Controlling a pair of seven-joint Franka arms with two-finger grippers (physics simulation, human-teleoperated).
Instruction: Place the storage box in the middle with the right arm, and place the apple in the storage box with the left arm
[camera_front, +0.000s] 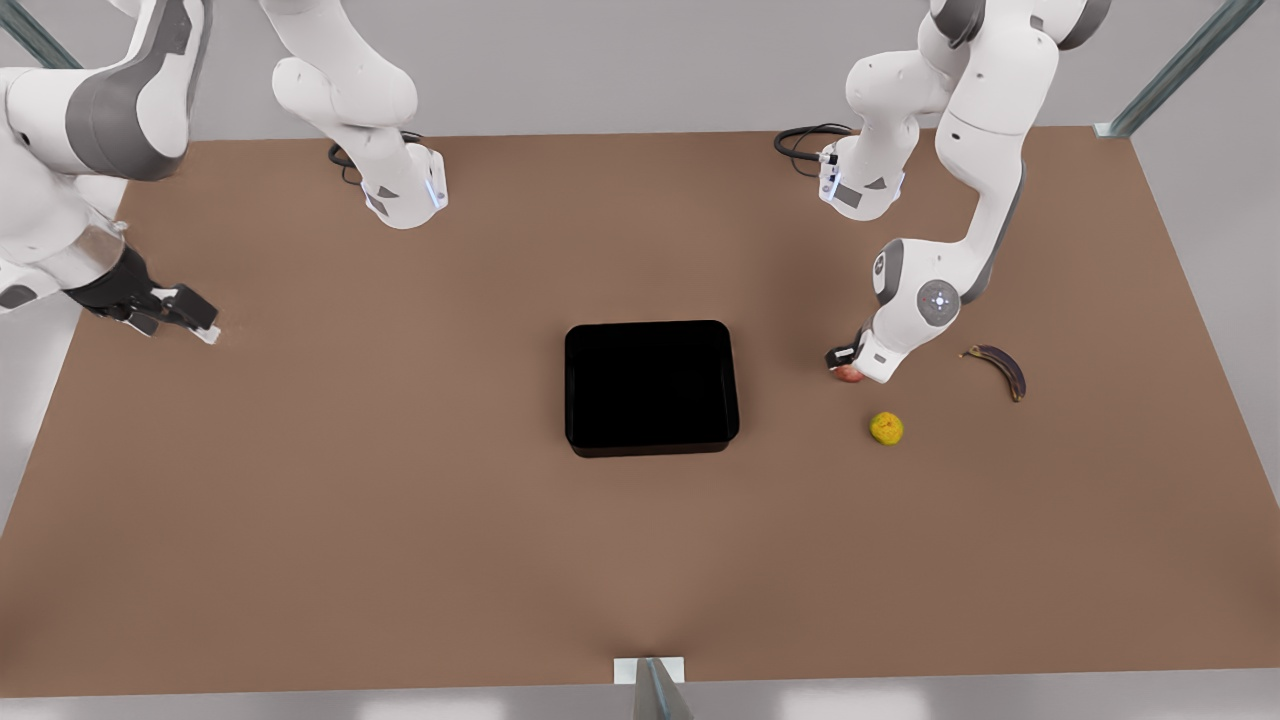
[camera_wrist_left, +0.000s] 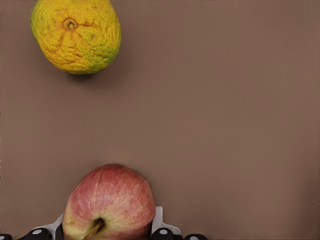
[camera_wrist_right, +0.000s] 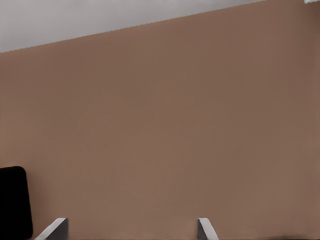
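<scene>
The glossy black storage box (camera_front: 650, 386) sits in the middle of the brown table; a corner of the storage box (camera_wrist_right: 13, 201) appears in the right wrist view. At the front view's right, my left gripper (camera_front: 848, 368) is down at the table, shut on the red apple (camera_front: 849, 375). In the left wrist view the apple (camera_wrist_left: 110, 206) sits between the fingers (camera_wrist_left: 159, 220) of the left gripper (camera_wrist_left: 107, 224), which touch both its sides. At the front view's left, my right gripper (camera_front: 198, 325) waits open with nothing in it, its fingertips (camera_wrist_right: 204, 227) standing apart over bare table.
A bumpy yellow fruit (camera_front: 886, 428) (camera_wrist_left: 75, 35) lies just in front of the apple. A dark banana (camera_front: 1000, 368) lies further toward the front view's right. Both arm bases stand at the far table edge.
</scene>
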